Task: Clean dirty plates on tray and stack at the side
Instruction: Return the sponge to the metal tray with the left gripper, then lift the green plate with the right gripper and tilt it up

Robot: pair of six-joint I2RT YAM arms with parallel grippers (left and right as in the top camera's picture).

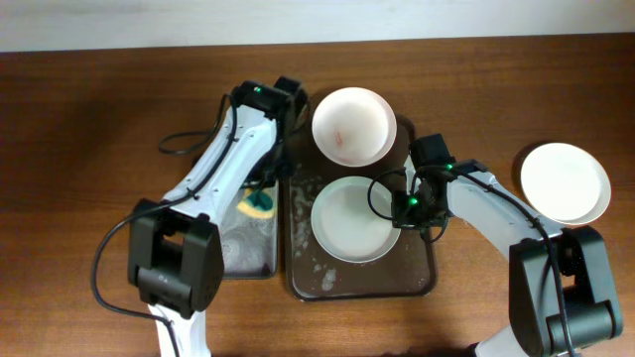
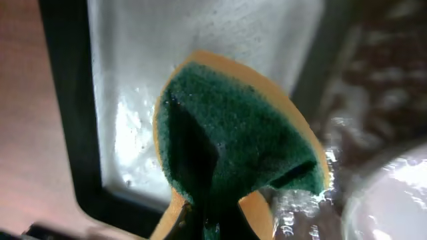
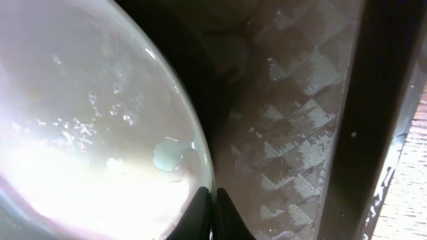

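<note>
Mint plate (image 1: pixel 353 220) lies in the middle of the tray (image 1: pixel 327 280), wet and flecked with suds (image 3: pixel 167 155) near its right rim. The right pincer (image 3: pixel 213 210) sits at that right rim, its two fingers drawn nearly together with the plate's edge running in between them, so it looks clamped on the rim. Whether the plate is lifted off the tray floor cannot be told.

A smeared plate (image 1: pixel 351 125), white with a faint reddish stain inside, rests at the tray's far end, overlapping the rim there. A third, white plate (image 1: pixel 565 181) stands well apart on the counter (image 1: pixel 79 149) to the right, beside the right arm.

Just left of the tray is a small tray (image 1: pixel 238 253), black with a wet grey lining. The left pincer (image 2: pixel 207 225) hangs over it, clamped on a sponge (image 2: pixel 233 143) whose green face is turned to the wrist camera, with a yellow edge around it. In the left wrist view the sponge is above the grey lining, close to the small tray's wall next to the brown tray. Foam patches spot the brown tray's near end.
</note>
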